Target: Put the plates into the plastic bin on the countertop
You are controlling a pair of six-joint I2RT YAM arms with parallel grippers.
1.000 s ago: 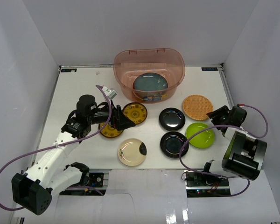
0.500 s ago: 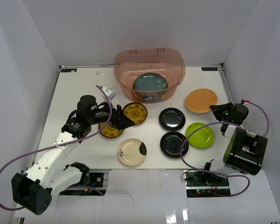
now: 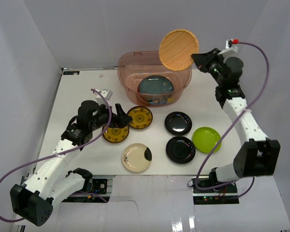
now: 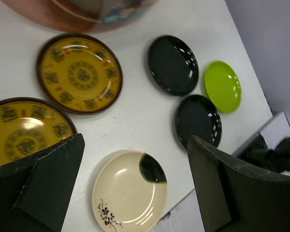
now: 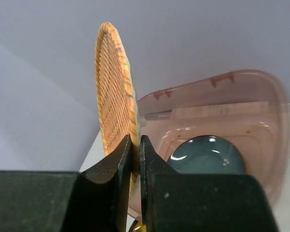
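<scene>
Right hand clenched on edge of woven plate; plate stands on edge, high above far-right rim of plastic bin.
Judged step: deposit in bin. Carry left over opening, lower, tilt flat, then let go. Keep clear of rim; land gently on blue-grey plate inside.
Left hand spread wide, empty, by yellow plates.
Counter white, flat; white walls left, far, right.

Bin mouth at 12 o'clock open from above, blue-grey plate on its floor, woven plate pinched on edge in right gripper over the 2 o'clock rim; loose plates crowd centre; countertop bare at 9 and 3 o'clock.
</scene>
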